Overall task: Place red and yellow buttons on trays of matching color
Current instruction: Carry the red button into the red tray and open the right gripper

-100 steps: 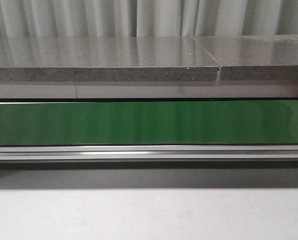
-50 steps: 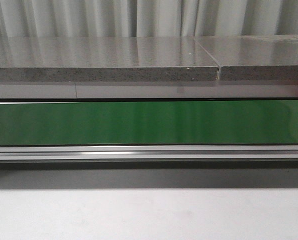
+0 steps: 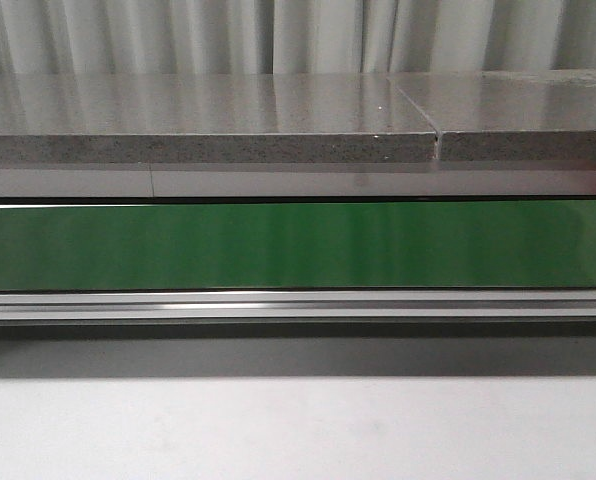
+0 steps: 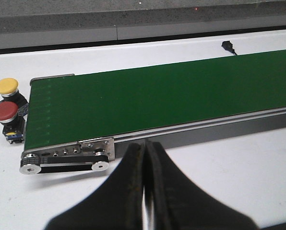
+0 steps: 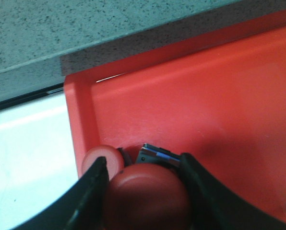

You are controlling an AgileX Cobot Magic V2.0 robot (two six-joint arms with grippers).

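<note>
Red button (image 5: 145, 194) over red tray (image 5: 220, 110) corner; red button (image 4: 5, 111), yellow button (image 4: 6, 86) beside belt end.

green belt (image 3: 298, 245), red tray (image 5: 220, 96), speckled grey counter (image 3: 198, 148)

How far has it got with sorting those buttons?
One red button already lies in the red tray. The right gripper holds another red one over it. A yellow and a red button wait beside the belt.

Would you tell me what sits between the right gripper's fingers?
A red button, held over the red tray; the right wrist view shows it.
</note>
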